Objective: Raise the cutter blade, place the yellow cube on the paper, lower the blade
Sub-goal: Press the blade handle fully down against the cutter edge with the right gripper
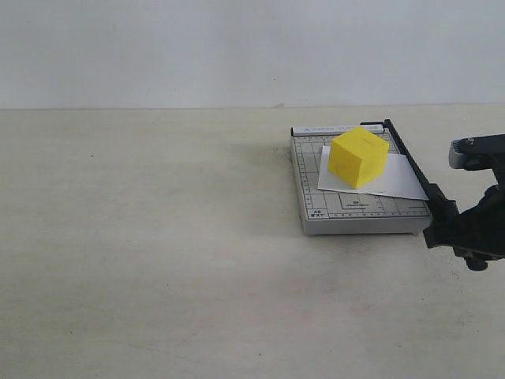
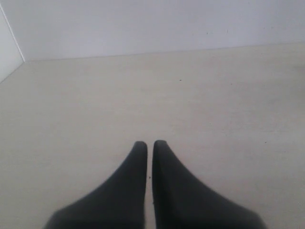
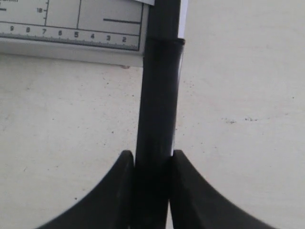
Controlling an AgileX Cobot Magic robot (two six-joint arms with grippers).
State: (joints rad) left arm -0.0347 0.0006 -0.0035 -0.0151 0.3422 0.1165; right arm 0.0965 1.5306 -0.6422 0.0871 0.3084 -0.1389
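Two grippers | right gripper [image 3: 151, 160] clamped on handle of long black cutter blade [image 1: 410, 162], lying along grey gridded trimmer base [image 1: 347, 212] | bright yellow cube [image 1: 358, 158] on white paper sheet [image 1: 398, 180] there | left gripper [image 2: 149, 144] pressed together, empty

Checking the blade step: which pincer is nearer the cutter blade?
Right. The right pincer grips the cutter blade by its handle; the left pincer is well apart, facing only table.

Smooth, matt yellow cube [image 1: 358, 158], plastic by the look of it, on thin white paper [image 1: 398, 180] atop the trimmer [image 1: 347, 207], whose smooth grey base carries a printed grid. The blade [image 3: 157, 95] handle is black with a slight sheen. Beside the trimmer, the desk [image 1: 158, 260] is pale, matt and faintly speckled.
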